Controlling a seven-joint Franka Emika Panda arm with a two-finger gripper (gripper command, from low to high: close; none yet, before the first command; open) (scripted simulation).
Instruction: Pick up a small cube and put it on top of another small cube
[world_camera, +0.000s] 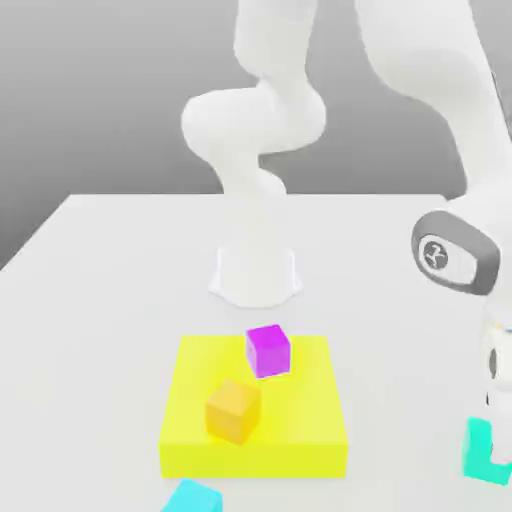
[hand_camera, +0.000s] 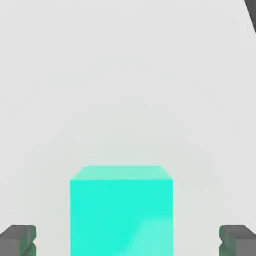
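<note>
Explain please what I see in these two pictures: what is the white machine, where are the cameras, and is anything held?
The white machine is a robot arm standing on a pale table; everything is a computer simulation. One picture comes from a camera off the arm, the other from a camera on its hand. On the table lies a flat yellow block with a magenta cube and an orange cube on top. A cyan cube sits in front of it. The hand camera looks at a turquoise-green cube between the two dark fingertips of the gripper. The fingers are open beside it, so nothing is held.
</note>
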